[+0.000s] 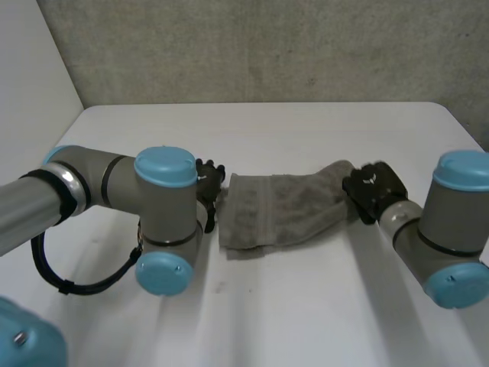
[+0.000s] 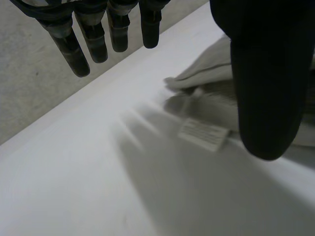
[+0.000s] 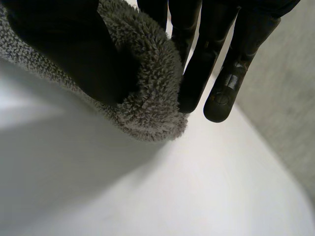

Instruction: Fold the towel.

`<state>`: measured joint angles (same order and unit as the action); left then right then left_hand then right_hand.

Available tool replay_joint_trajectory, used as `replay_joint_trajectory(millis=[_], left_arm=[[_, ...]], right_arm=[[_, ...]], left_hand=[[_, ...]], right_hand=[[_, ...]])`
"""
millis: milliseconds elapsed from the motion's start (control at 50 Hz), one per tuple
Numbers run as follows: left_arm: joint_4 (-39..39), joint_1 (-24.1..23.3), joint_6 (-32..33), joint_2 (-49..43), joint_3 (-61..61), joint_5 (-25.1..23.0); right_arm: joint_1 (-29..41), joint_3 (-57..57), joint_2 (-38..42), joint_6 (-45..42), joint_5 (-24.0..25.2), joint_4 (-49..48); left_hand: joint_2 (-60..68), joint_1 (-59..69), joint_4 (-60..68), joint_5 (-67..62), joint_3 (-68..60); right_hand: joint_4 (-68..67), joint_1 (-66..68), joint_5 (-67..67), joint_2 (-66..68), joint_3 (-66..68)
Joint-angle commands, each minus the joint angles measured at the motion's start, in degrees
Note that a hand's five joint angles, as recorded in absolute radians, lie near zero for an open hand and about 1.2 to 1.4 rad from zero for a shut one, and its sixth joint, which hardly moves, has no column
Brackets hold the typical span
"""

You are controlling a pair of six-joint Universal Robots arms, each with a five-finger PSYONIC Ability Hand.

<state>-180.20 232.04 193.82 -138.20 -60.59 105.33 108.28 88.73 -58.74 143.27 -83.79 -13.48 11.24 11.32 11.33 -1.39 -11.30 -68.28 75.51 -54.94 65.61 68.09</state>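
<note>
Lying on the table point(image 1: 306, 306), one grey towel point(image 1: 279, 210) has its right end pinched by the right robot hand point(image 1: 372, 187). The left robot hand point(image 1: 208, 182) hangs open beside its left edge, apparently not touching. Open room all round.

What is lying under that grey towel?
The towel lies on the white table; whatever is beneath its middle is covered. The right hand pinches one end, its thumb tucked inside the fold.

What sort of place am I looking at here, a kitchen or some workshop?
Probably a robotics lab or test room: a robot's left arm and right arm reach over a white table with a grey towel on it, and a plain grey wall stands behind.
</note>
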Motion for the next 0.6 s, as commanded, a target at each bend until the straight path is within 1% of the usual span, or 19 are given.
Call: replay_joint_trajectory(millis=[20, 60, 100, 160, 200, 220, 260, 340, 360, 380, 400, 420, 440, 480, 500, 520, 540, 580, 600], left_arm=[[-0.50, -2.29, -0.11, 7.31, -7.42, -0.21], [-0.59, -2.21, -0.20, 8.65, -8.49, -0.13], [-0.86, -1.51, -0.20, 10.83, -10.15, -0.13], [-0.86, -1.15, -0.29, 11.81, -10.86, -0.04], [-0.86, 0.94, -0.29, 13.91, -12.78, 0.14], [-0.86, 0.96, -0.29, 13.92, -12.79, 0.14], [-0.94, 3.32, -0.38, 15.93, -14.89, -0.04], [-1.03, 4.65, -0.29, 17.61, -16.31, -0.21], [-1.03, 5.08, -0.29, 18.05, -16.66, -0.21], [-1.03, 5.09, -0.29, 18.05, -16.66, -0.21], [-1.03, 5.61, -0.29, 18.49, -16.75, -0.30], [-1.03, 6.05, -0.20, 18.84, -16.66, -0.39], [-1.03, 6.05, -0.20, 18.84, -16.66, -0.39], [-1.12, 6.23, -0.29, 19.10, -15.88, -1.35], [-1.12, 6.23, -0.29, 19.10, -15.87, -1.36], [-1.21, 6.23, -0.29, 19.19, -15.44, -2.40], [-1.21, 6.23, -0.29, 19.19, -15.43, -2.41], [-1.21, 6.14, -0.29, 19.28, -14.12, -4.51], [-1.21, 6.14, -0.29, 19.28, -14.11, -4.52]], right_arm=[[11.40, -9.70, 0.99, -13.07, 0.55, 0.03], [13.80, -11.83, 2.32, -15.30, 0.91, 0.03], [18.87, -16.03, 5.72, -18.71, 3.35, 0.55], [21.27, -17.37, 7.59, -19.87, 5.74, 0.91], [25.30, -17.72, 11.09, -21.71, 11.77, 1.61], [25.32, -17.72, 11.10, -21.71, 11.81, 1.61], [27.15, -17.28, 13.64, -23.55, 16.10, 2.40], [27.25, -17.72, 14.88, -24.53, 15.94, 3.63], [26.99, -17.63, 14.27, -24.27, 14.89, 3.89], [26.99, -17.63, 14.27, -24.26, 14.88, 3.90], [26.72, -17.28, 13.14, -23.13, 13.58, 3.98], [26.29, -16.84, 11.47, -21.21, 12.17, 3.72], [26.28, -16.84, 11.46, -21.19, 12.16, 3.72], [23.75, -15.79, 7.78, -13.06, 10.84, 3.72], [23.73, -15.79, 7.76, -13.01, 10.84, 3.72], [22.08, -14.83, 5.76, -6.83, 10.67, 3.81], [22.06, -14.82, 5.74, -6.77, 10.66, 3.81], [19.35, -12.02, 0.06, 5.82, 10.66, 3.90], [19.34, -12.01, 0.03, 5.88, 10.66, 3.90]], left_hand=[[0.15, 0.08, 0.07, 0.00, -0.09], [0.15, 0.08, 0.07, 0.00, -0.09], [0.15, 0.08, 0.07, 0.00, -0.09], [0.15, 0.08, 0.07, 0.00, -0.09], [0.15, 0.08, 0.07, 0.00, -0.09], [0.15, 0.08, 0.07, 0.00, -0.09], [0.15, 0.08, 0.07, 0.00, -0.09], [0.15, 0.08, 0.07, 0.00, -0.09], [0.15, 0.08, 0.07, 0.00, -0.09], [0.15, 0.08, 0.07, 0.00, -0.09], [0.15, 0.08, 0.07, 0.00, -0.09], [-0.01, -0.09, -0.10, 0.17, 0.07], [-0.01, -0.09, -0.10, 0.17, 0.07], [-0.01, -0.09, -0.10, 0.17, 0.07], [-0.01, -0.09, -0.10, 0.17, 0.07], [-0.01, -0.09, -0.10, 0.17, 0.07], [-0.01, -0.09, -0.10, 0.17, 0.07], [-0.01, -0.09, -0.10, 0.17, 0.07], [-0.01, -0.09, -0.10, 0.17, 0.07]], right_hand=[[-11.72, 4.49, -15.06, 14.39, 11.91], [-11.72, 4.49, -15.06, 14.39, 11.91], [-11.72, 4.49, -15.06, 14.39, 11.91], [-11.72, 4.49, -15.06, 14.39, 11.91], [-11.72, 4.49, -15.06, 14.39, 11.91], [-11.72, 4.49, -15.06, 14.39, 11.91], [-11.72, 4.49, -15.06, 14.39, 11.91], [-8.42, 1.19, -11.75, 11.09, 8.61], [24.55, -31.79, 21.22, -21.89, -24.37], [24.88, -32.12, 21.55, -22.22, -24.70], [51.53, -58.77, 48.20, -48.86, -51.34], [58.28, -65.51, 54.94, -55.61, -58.09], [58.28, -65.51, 54.94, -55.61, -58.09], [58.28, -65.51, 54.94, -55.61, -58.09], [58.28, -65.51, 54.94, -55.61, -58.09], [58.28, -65.51, 54.94, -55.61, -58.09], [58.28, -65.51, 54.94, -55.61, -58.09], [58.28, -65.51, 54.94, -55.61, -58.09], [58.28, -65.51, 54.94, -55.61, -58.09]])
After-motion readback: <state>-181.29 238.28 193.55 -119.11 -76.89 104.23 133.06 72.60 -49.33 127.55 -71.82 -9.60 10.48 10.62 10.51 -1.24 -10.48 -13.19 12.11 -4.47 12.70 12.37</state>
